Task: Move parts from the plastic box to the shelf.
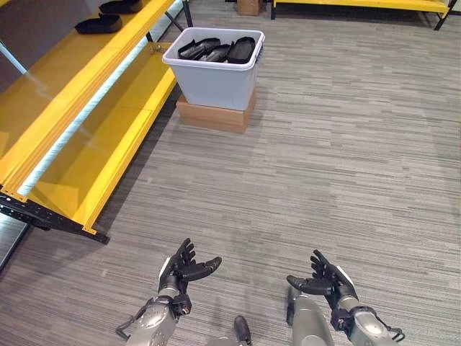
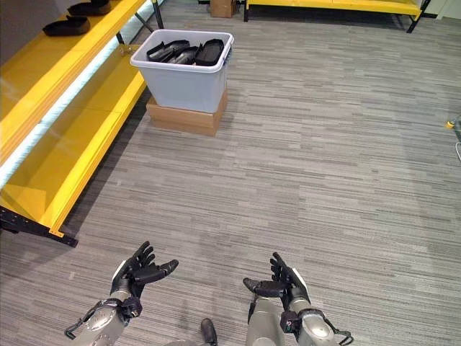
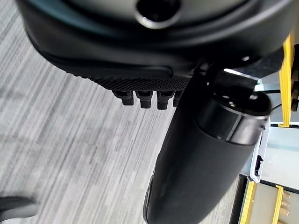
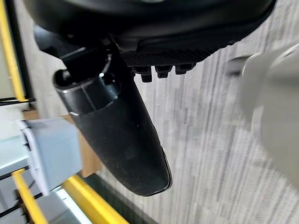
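Note:
A pale grey plastic box (image 1: 215,76) stands on a flat cardboard carton (image 1: 215,115) on the floor, far ahead and a little left. Several black moulded parts (image 1: 218,50) lie inside it. The yellow shelf (image 1: 86,122) runs along the left, and two black parts (image 1: 99,24) rest on its upper level at the far end. My left hand (image 1: 181,272) and right hand (image 1: 325,281) hover low at the near edge, palms facing each other, fingers spread and empty. Both are well short of the box.
Another yellow shelf (image 1: 360,6) runs along the far wall, with a small brown carton (image 1: 248,6) beside it. Grey striped floor (image 1: 324,166) stretches between me and the box. The shelf's black foot (image 1: 50,216) juts out at the near left.

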You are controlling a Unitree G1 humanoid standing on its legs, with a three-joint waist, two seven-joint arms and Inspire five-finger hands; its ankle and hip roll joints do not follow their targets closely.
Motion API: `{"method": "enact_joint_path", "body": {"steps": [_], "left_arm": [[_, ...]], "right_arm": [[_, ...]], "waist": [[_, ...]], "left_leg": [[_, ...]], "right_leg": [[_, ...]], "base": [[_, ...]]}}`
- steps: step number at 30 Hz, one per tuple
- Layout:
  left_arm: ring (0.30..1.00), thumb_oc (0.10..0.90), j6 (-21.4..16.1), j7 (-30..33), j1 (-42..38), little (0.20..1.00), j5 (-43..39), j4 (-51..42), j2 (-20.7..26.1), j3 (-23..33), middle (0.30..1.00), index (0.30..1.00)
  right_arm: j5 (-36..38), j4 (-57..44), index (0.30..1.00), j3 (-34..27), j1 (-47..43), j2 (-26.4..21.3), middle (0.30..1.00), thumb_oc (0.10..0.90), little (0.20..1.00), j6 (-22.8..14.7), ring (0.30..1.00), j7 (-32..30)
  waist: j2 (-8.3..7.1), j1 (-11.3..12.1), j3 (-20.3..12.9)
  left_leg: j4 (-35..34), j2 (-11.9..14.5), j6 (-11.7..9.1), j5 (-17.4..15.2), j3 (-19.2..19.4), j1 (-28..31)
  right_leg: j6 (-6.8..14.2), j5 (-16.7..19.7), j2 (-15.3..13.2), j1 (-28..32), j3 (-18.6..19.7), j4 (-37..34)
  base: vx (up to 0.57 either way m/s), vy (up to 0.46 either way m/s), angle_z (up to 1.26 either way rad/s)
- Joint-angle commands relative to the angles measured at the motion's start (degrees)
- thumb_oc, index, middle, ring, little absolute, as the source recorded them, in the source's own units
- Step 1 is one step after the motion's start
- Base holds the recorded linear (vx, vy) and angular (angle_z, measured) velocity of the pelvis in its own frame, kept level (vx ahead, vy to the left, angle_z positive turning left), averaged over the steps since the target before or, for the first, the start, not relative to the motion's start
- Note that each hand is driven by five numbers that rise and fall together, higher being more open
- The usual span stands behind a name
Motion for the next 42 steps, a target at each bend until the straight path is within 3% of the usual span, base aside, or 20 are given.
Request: {"method": "enact_joint_path", "body": {"steps": [1, 3, 5, 6, 7, 10, 11, 12, 15, 16, 17, 19, 21, 24, 25, 26, 28, 31, 35, 42], "left_arm": [[1.000, 0.900, -5.2, -2.2, -1.3, 1.000, -0.2, -6.4, 2.2, 1.9, 1.000, 1.000], [1.000, 0.900, -5.0, -2.7, -1.0, 1.000, 0.2, -5.6, 2.1, 1.6, 1.000, 1.000], [1.000, 0.900, -5.1, -3.0, -1.7, 1.000, 0.0, -5.4, 1.5, 0.6, 1.000, 1.000], [1.000, 0.900, -5.2, -2.8, -1.8, 1.000, -0.6, -5.5, 1.0, 0.5, 1.000, 1.000], [1.000, 0.900, -5.2, -2.8, -1.8, 1.000, -0.6, -5.5, 1.0, 0.5, 1.000, 1.000], [1.000, 0.900, -5.2, -2.7, -1.8, 1.000, -1.4, -5.6, 0.5, 0.5, 1.000, 1.000], [1.000, 0.900, -5.2, -2.7, -1.8, 1.000, -1.4, -5.6, 0.5, 0.5, 1.000, 1.000], [1.000, 0.900, -5.0, -2.6, -1.8, 1.000, -2.0, -5.8, 0.3, 0.4, 1.000, 1.000], [1.000, 0.900, -4.8, -2.5, -1.7, 1.000, -2.4, -5.9, 0.3, 0.4, 1.000, 1.000], [1.000, 0.900, -4.6, -2.4, -1.2, 1.000, -3.0, -6.7, 0.3, 0.8, 1.000, 1.000], [1.000, 0.900, -4.3, -2.2, -0.8, 1.000, -3.3, -6.7, 0.1, 1.0, 1.000, 1.000], [1.000, 0.900, -4.4, -2.2, -0.4, 1.000, -3.4, -6.7, -0.1, 1.0, 1.000, 1.000], [1.000, 0.900, -4.5, -2.3, 0.4, 1.000, -3.2, -6.6, -0.1, 1.1, 1.000, 1.000], [1.000, 0.900, -4.5, -2.4, 0.6, 1.000, -3.0, -6.4, 0.2, 1.0, 1.000, 1.000], [1.000, 0.900, -4.4, -2.5, 1.2, 1.000, -2.5, -6.3, 0.5, 1.1, 1.000, 1.000], [1.000, 0.900, -4.4, -2.5, 1.2, 1.000, -2.5, -6.3, 0.5, 1.1, 1.000, 1.000], [1.000, 0.900, -4.3, -2.4, 1.4, 1.000, -1.9, -6.3, 0.5, 1.3, 1.000, 1.000], [1.000, 0.900, -4.3, -2.3, 1.2, 1.000, -1.6, -6.0, 0.2, 1.7, 1.000, 1.000], [1.000, 0.900, -4.5, -2.0, 1.1, 1.000, -1.6, -5.8, 0.0, 1.3, 1.000, 1.000], [1.000, 0.900, -4.6, -0.9, 0.5, 1.000, -2.4, -6.6, 1.7, 1.2, 1.000, 1.000]], "right_arm": [[-0.9, -4.8, 1.000, -1.5, -2.8, 0.1, 1.000, 0.900, 1.000, -4.7, 1.000, 1.5], [-0.8, -5.0, 1.000, -1.8, -2.0, 0.0, 1.000, 0.900, 1.000, -4.7, 1.000, 1.8], [-0.1, -4.4, 1.000, -1.7, -2.1, -0.2, 1.000, 0.900, 1.000, -4.9, 1.000, 1.7], [0.8, -4.6, 1.000, -1.8, -2.3, -0.9, 1.000, 0.900, 1.000, -5.2, 1.000, 1.6], [0.8, -4.6, 1.000, -1.7, -2.3, -0.9, 1.000, 0.900, 1.000, -5.2, 1.000, 1.6], [1.5, -4.7, 1.000, -2.0, -2.3, -1.8, 1.000, 0.900, 1.000, -5.5, 1.000, 1.8], [1.5, -4.7, 1.000, -2.0, -2.3, -1.7, 1.000, 0.900, 1.000, -5.5, 1.000, 1.8], [1.5, -4.4, 1.000, -2.0, -1.8, -2.3, 1.000, 0.900, 1.000, -5.7, 1.000, 1.8], [1.5, -4.5, 1.000, -2.1, -1.8, -2.5, 1.000, 0.900, 1.000, -5.6, 1.000, 1.8], [1.3, -4.8, 1.000, -2.3, -1.9, -3.1, 1.000, 0.900, 1.000, -5.6, 1.000, 1.4], [1.4, -4.6, 1.000, -2.5, -2.0, -3.1, 1.000, 0.900, 1.000, -5.5, 1.000, 1.0], [1.6, -4.3, 1.000, -2.8, -2.2, -3.2, 1.000, 0.900, 1.000, -5.5, 1.000, 0.6], [2.0, -4.1, 1.000, -3.1, -1.8, -2.9, 1.000, 0.900, 1.000, -5.6, 1.000, 0.3], [2.0, -4.1, 1.000, -3.2, -1.5, -2.8, 1.000, 0.900, 1.000, -5.6, 1.000, 0.3], [1.5, -3.9, 1.000, -3.2, -0.8, -2.4, 1.000, 0.900, 1.000, -5.7, 1.000, 0.2], [1.5, -3.9, 1.000, -3.2, -0.8, -2.4, 1.000, 0.900, 1.000, -5.7, 1.000, 0.2], [0.7, -3.6, 1.000, -3.1, -0.4, -2.3, 1.000, 0.900, 1.000, -5.9, 1.000, 0.2], [0.0, -3.2, 1.000, -3.0, -0.2, -2.4, 1.000, 0.900, 1.000, -6.0, 1.000, 0.2], [-0.5, -3.0, 1.000, -2.6, 0.0, -1.5, 1.000, 0.900, 1.000, -6.0, 1.000, 0.4], [-1.1, -4.0, 1.000, -1.0, -2.0, 0.2, 1.000, 0.900, 1.000, -5.4, 1.000, 0.7]], "waist": [[-0.52, -0.5, -3.3], [-1.09, -0.7, -4.4], [-0.88, -1.7, -5.6], [-0.24, -2.5, -6.8], [-0.38, -2.5, -6.9], [0.48, -2.3, -8.2], [0.34, -2.4, -8.3], [-0.83, -1.3, -8.0], [-1.66, -1.0, -7.6], [-3.25, 0.5, -5.9], [-3.66, 1.0, -5.3], [-4.43, 2.3, -4.4], [-5.49, 3.5, -3.8], [-5.78, 3.7, -3.6], [-5.48, 4.0, -3.9], [-5.54, 4.0, -3.8], [-4.48, 4.2, -4.1], [-3.41, 4.6, -4.7], [-2.64, 4.5, -6.5], [-4.36, 5.9, -8.1]], "left_leg": [[-0.7, 2.1, -4.0, -6.1, -2.7, 7.9], [-0.7, 3.3, -5.3, -7.2, -3.0, 10.4], [1.7, 5.9, -6.1, -7.5, -3.8, 11.0], [5.0, 8.4, -6.8, -5.7, -4.9, 10.6], [5.0, 8.3, -6.8, -5.6, -5.0, 10.4], [10.9, 11.5, -8.2, 1.2, -5.6, 8.5], [10.8, 11.3, -8.2, 1.4, -5.6, 8.4], [23.8, 12.9, -8.5, 8.4, -6.8, 2.8], [30.3, 12.9, -8.4, 11.1, -7.5, 0.1], [39.8, 13.2, -8.0, 12.8, -7.4, -4.8], [40.6, 14.1, -7.4, 12.3, -6.0, -5.7], [41.3, 11.8, -6.7, 8.1, -5.6, -11.0], [35.3, 9.5, -6.0, 4.8, -4.4, -17.7], [32.8, 9.9, -6.2, 5.0, -3.9, -18.8], [17.0, 10.8, -7.3, 7.8, -2.9, -18.2], [16.8, 10.8, -7.3, 7.9, -2.8, -18.0], [8.1, 11.9, -9.0, 13.1, -3.7, -17.9], [-0.3, 12.6, -10.4, 15.8, -5.1, -16.9], [-0.7, 13.0, -11.1, 16.5, -3.7, -15.3], [3.0, 7.3, -5.9, 9.9, -2.3, -14.7]], "right_leg": [[3.2, 8.5, -1.0, 2.0, 0.5, -2.6], [2.8, 8.5, -0.8, 3.5, -1.3, -3.2], [1.6, 8.1, 1.4, 5.5, 0.0, -2.4], [-0.3, 6.2, 4.3, 5.8, 0.2, -0.5], [-0.3, 6.3, 4.2, 5.6, 0.2, -0.5], [-3.3, 3.0, 8.0, 7.4, -0.1, 0.3], [-3.3, 3.1, 7.8, 7.3, -0.1, 0.2], [-6.1, 0.5, 10.5, 11.8, -0.3, -2.5], [-7.2, 0.0, 10.9, 13.4, -0.3, -3.5], [-8.5, -1.1, 11.2, 16.2, -0.2, -4.5], [-8.9, -1.8, 11.4, 17.4, 0.0, -4.9], [-8.8, -2.3, 11.1, 19.2, 1.0, -5.3], [-8.3, -3.4, 10.7, 21.6, 2.0, -5.8], [-8.1, -3.6, 10.5, 22.4, 2.1, -5.9], [-7.2, -4.8, 10.4, 24.1, 2.2, -6.0], [-7.2, -4.8, 10.3, 24.2, 2.2, -6.0], [-7.0, -5.9, 11.2, 25.7, 2.2, -6.1], [-6.5, -7.7, 11.7, 27.9, 2.6, -6.1], [-5.8, -8.8, 11.3, 29.9, 2.5, -6.3], [-2.1, -9.6, 5.1, 28.9, 3.1, 1.5]], "base": [[0.37, -0.162, 0.34], [0.39, -0.224, 0.47], [0.46, -0.324, 0.72], [0.38, -0.279, 0.74], [0.36, -0.266, 0.57], [0.27, -0.220, -0.12], [0.38, -0.416, -0.16], [0.27, -0.316, -0.05], [0.20, -0.282, -0.13], [0.20, -0.261, -0.26], [0.27, -0.285, -0.11], [0.18, -0.084, -0.13], [0.20, -0.034, -0.09], [0.18, 0.023, -0.28], [0.23, 0.083, -0.17], [0.32, 0.129, -0.02], [0.18, 0.083, 0.06], [0.33, 0.175, -0.12], [0.24, 0.165, -0.31], [0.26, 0.267, -0.10]]}}
